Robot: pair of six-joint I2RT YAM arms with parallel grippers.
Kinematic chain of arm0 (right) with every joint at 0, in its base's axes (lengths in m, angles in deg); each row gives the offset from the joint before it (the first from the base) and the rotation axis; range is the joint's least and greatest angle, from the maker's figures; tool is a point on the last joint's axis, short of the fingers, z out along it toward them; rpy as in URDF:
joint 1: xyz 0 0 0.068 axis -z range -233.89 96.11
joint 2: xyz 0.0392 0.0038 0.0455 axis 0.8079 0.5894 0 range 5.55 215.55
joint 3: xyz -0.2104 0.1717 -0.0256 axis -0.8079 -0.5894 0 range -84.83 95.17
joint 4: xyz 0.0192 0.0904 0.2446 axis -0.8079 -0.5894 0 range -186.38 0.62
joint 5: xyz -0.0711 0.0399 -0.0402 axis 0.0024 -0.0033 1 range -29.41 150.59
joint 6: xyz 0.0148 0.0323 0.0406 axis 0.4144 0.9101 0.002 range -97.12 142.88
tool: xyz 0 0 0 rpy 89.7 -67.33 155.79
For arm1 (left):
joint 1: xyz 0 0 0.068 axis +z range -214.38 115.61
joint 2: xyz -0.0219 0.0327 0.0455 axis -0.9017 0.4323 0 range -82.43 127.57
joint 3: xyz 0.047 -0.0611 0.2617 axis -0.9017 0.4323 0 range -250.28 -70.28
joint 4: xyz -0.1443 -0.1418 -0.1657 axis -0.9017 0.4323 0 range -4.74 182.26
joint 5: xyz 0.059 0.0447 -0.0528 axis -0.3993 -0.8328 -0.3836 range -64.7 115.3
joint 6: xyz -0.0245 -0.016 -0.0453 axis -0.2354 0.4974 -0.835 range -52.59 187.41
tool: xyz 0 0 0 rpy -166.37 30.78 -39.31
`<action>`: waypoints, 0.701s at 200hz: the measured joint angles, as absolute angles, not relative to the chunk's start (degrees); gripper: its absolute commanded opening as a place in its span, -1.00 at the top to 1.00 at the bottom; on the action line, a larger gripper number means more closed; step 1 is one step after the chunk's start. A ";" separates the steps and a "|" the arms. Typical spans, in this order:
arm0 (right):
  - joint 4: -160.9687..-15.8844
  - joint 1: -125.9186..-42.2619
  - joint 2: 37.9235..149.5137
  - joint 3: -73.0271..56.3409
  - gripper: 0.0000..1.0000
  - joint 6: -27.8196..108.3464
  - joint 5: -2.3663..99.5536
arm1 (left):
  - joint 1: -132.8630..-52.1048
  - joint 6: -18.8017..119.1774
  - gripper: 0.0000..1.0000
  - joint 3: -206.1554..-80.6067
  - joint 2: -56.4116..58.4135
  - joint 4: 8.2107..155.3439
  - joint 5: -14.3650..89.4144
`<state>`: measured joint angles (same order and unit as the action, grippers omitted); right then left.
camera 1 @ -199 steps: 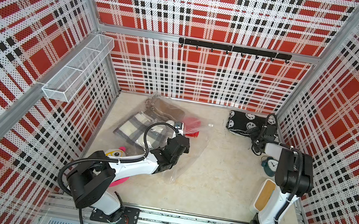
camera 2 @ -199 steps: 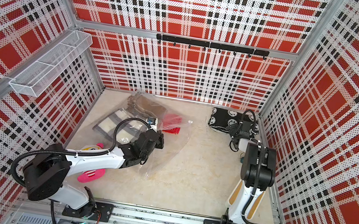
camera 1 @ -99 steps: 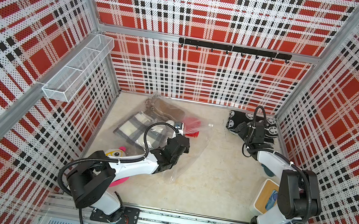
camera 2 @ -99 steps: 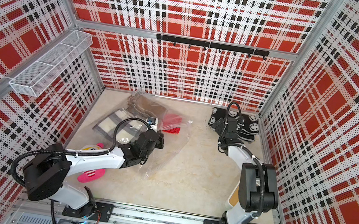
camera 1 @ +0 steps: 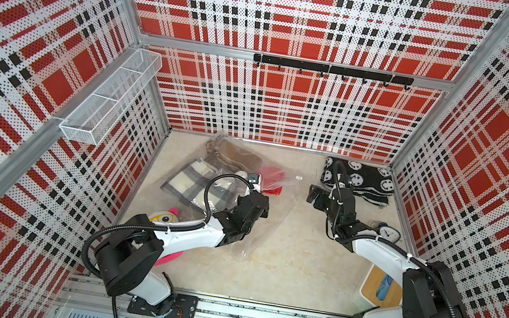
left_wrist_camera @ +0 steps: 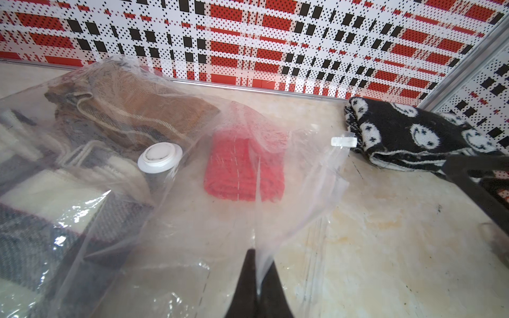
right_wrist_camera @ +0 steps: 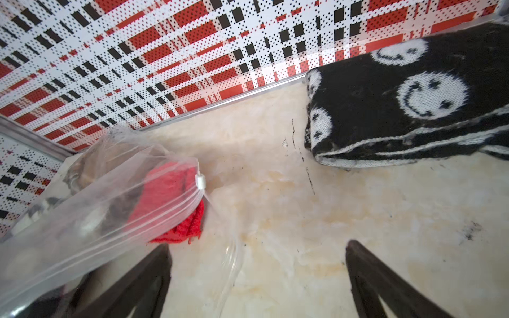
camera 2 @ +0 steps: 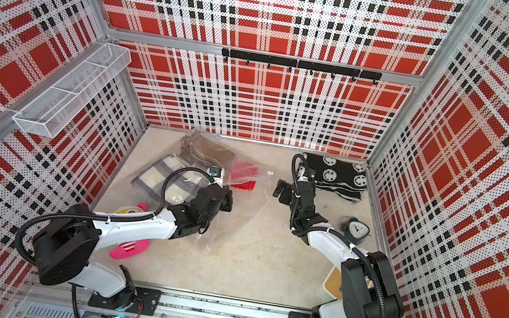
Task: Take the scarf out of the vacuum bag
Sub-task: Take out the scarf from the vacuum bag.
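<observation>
Now my left gripper (left_wrist_camera: 258, 263) pinches the vacuum bag (left_wrist_camera: 303, 176), tenting its mouth so my wide-open right gripper (right_wrist_camera: 257, 247) beside it can reach the red scarf (left_wrist_camera: 242, 170).

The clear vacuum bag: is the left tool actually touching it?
Touching. The left wrist view shows the left tool shut, pinching a fold of the vacuum bag between its tips.

Grip: your left gripper (left_wrist_camera: 259, 264) has its jaws pinched on a raised fold of the vacuum bag (left_wrist_camera: 297, 176).
Valve: the round white valve cap (left_wrist_camera: 159, 158) sits on the bag's face.
Contents: you see a folded red scarf (left_wrist_camera: 243, 168), a brown scarf (left_wrist_camera: 132, 107) and a plaid scarf (left_wrist_camera: 55, 214).
Outside: the white slider (left_wrist_camera: 344, 142) is on the bag's zipper, a short way from the black smiley scarf (left_wrist_camera: 407, 132) on the table (left_wrist_camera: 385, 234).
</observation>
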<state>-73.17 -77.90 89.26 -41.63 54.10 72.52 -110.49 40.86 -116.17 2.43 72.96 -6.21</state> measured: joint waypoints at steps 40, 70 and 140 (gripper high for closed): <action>-68.21 -79.71 89.26 -45.22 -1.00 54.76 64.80 | -109.71 40.80 1.00 -116.17 2.30 73.01 -4.33; -63.97 -82.68 91.03 -46.14 -0.99 57.55 61.02 | -109.09 40.67 1.00 -116.19 2.30 73.14 -1.99; -55.44 -84.91 103.07 -42.38 -0.82 61.93 55.23 | -108.87 40.40 1.00 -116.32 2.26 73.66 -0.18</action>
<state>-55.44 -84.91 103.07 -42.38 61.93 55.23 -108.87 40.40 -116.32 2.26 73.66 -0.18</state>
